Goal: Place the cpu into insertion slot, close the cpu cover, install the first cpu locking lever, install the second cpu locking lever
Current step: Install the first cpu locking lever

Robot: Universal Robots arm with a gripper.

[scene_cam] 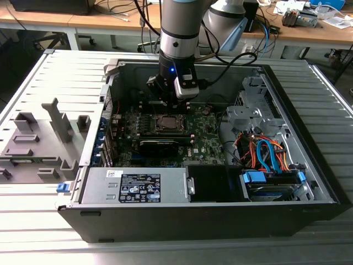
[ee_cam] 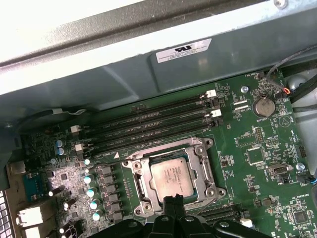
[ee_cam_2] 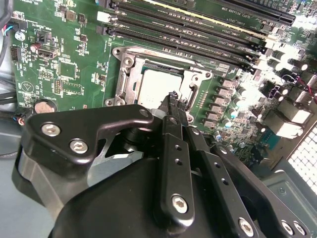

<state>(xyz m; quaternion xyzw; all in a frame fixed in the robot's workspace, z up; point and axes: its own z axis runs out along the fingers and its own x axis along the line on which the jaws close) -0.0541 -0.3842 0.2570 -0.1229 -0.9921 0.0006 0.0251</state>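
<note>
Here, dull square cpu (ee_cam: 171,178) lies flat; silvery cpu cover (ee_cam: 140,182) frames it.

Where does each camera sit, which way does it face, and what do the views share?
Exterior view: off the arm, looking down into the open computer case; the arm and gripper hang over the motherboard.
First wrist view: on the arm, facing down at the cpu in its socket; the gripper's tip shows.
Second wrist view: on the arm, facing the same socket; the gripper's black body shows large.
Shared: both wrist views show the cpu, the cpu cover around it, and the memory slots.
</note>
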